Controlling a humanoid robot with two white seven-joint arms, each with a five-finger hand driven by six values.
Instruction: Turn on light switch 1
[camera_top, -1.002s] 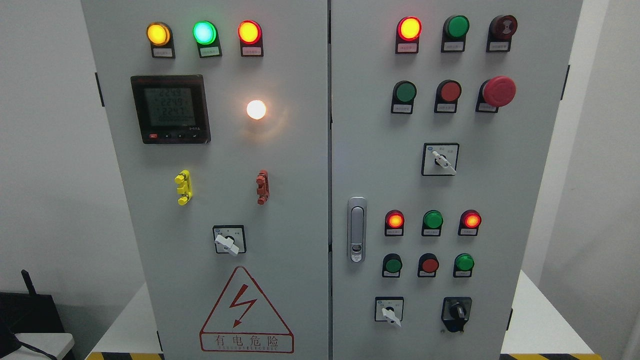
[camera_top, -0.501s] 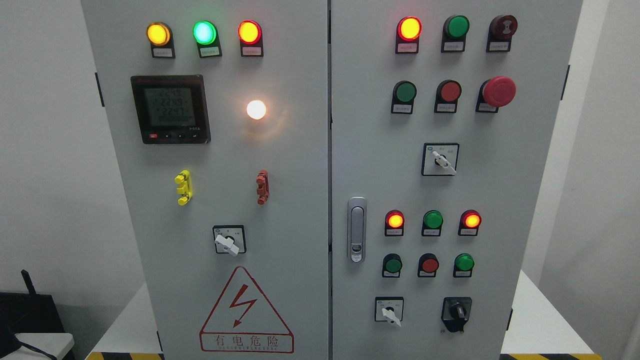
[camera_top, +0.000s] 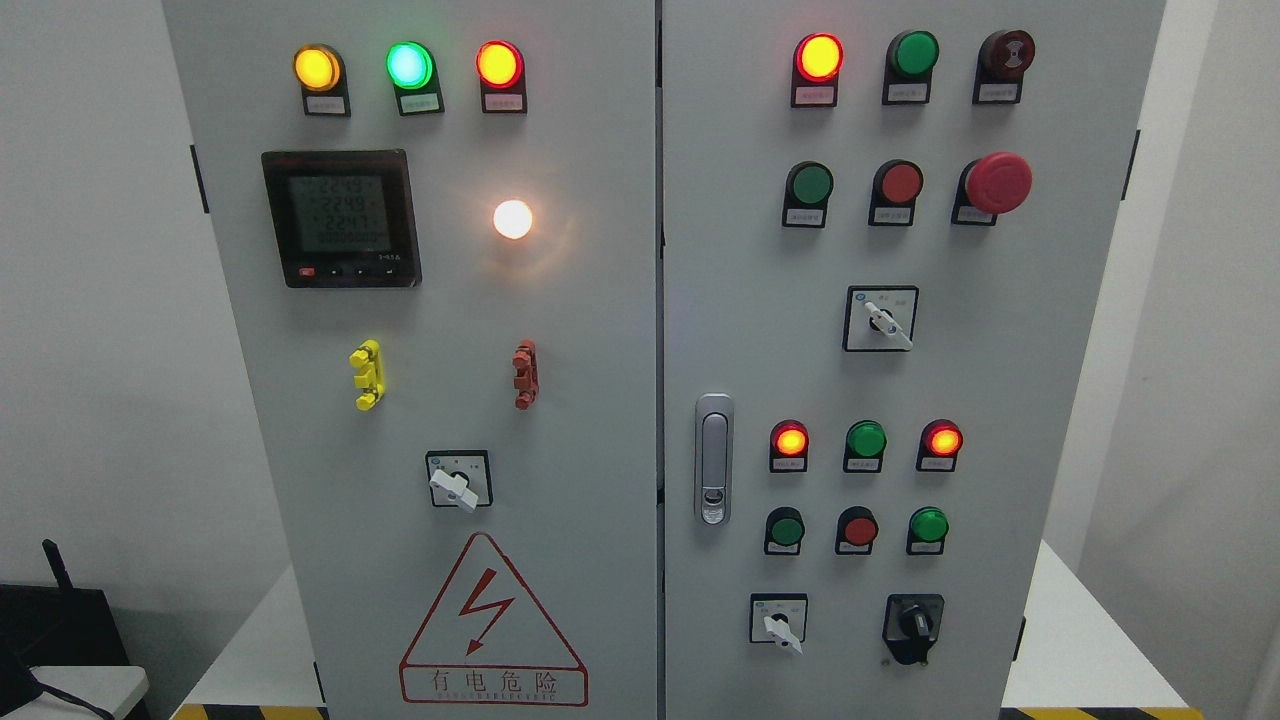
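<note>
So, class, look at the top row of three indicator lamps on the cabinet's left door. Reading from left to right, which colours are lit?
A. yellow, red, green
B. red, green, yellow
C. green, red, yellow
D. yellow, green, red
D: on the left door the yellow lamp is leftmost, the green lamp sits in the middle, and the red lamp is rightmost.

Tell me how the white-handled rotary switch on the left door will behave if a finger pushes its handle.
The rotary switch will probably turn about its centre rather than slide, being set in a square plate on the left door. Its short white handle looks rigid, so it should not flex. The handle is small and smooth, so a fingertip might slip off. No hand is in view.
</note>
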